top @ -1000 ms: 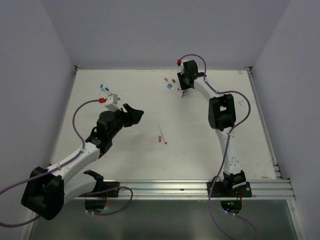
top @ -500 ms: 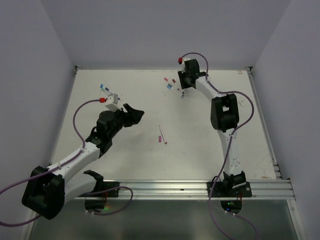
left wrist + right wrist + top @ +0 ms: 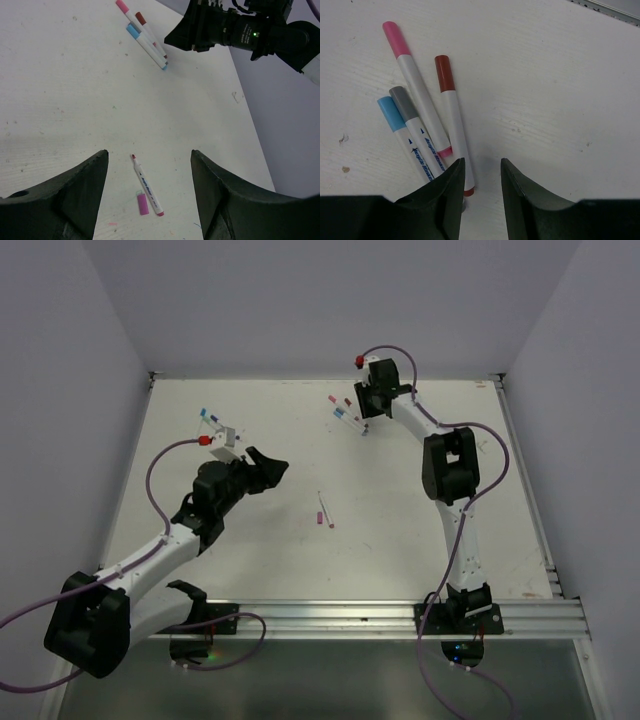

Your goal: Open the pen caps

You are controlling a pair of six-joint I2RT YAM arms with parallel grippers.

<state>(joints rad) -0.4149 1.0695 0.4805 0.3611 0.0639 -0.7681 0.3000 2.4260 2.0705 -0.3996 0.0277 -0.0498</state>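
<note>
Markers point(image 3: 422, 107) in a cluster of four at the far side of the white tabletop point(image 3: 300, 570), just beside the right hand point(image 3: 481, 192). Pink cap point(image 3: 395, 37), maroon cap point(image 3: 444, 72), blue cap point(image 3: 390, 114) and grey cap point(image 3: 399, 99), all seated on touching, fanned white barrels. Right hand narrowly parted, nothing between its fingers point(image 3: 440, 200). Lower ends of the blue and grey markers hidden under one finger; the maroon marker's tail end just at the gap.

Left hand point(image 3: 148, 155) spread wide and empty over the tabletop's middle, well apart from the cluster. Below it an uncapped marker point(image 3: 146, 184), reddish tip bare, with a loose pink cap point(image 3: 143, 204) just beside it.

Blue print on the barrels, too small to read.

From the top camera only: small blue pieces point(image 3: 203, 411) at the far left, too small to identify. From the left wrist only: green light point(image 3: 256, 34) on the right arm's wrist.
</note>
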